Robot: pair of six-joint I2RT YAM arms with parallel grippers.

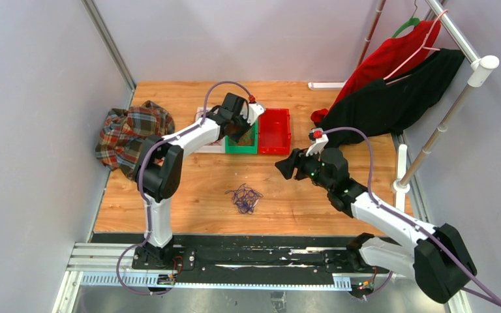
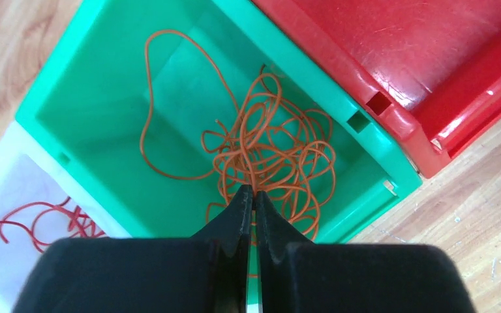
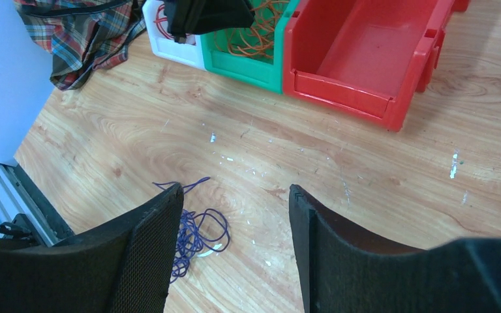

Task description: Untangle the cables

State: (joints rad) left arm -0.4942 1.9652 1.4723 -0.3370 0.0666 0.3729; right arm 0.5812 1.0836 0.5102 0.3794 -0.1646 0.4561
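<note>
Cables are lying in three separate places, apparently being sorted by colour. The orange cables [image 2: 267, 156] are sitting as a loose, looping heap inside the green bin [image 2: 319, 91], with one long loop straying toward the far wall. The red cables [image 2: 45, 222] are lying in the white bin [image 2: 13, 169] just beside it. The purple cables [image 3: 199, 235] are lying in a small knotted clump on the bare wooden table [image 3: 339, 163], well apart from the bins. The red bin [image 2: 391, 45], touching the green one on its other side, is showing nothing inside, so it is probably waiting for the purple clump.

The left gripper [image 2: 252, 195] is hanging over the green bin with its fingers pressed together, the tips pointing down into the orange heap. A strand is running up to the tips, but whether it is being pinched between them cannot be told. That position suggests the arm is dropping off or tidying the orange wire.

The right gripper [image 3: 235, 192] is hovering above the table with its fingers spread wide. In its wrist view the purple clump is peeking out beside one finger rather than sitting between them. The wide spread is probably readying it for a grab, though it is needing to shift toward the clump and drop. Such thin wire is likely lying flat against the wood, so a shallow pinch is risking a miss.
</note>
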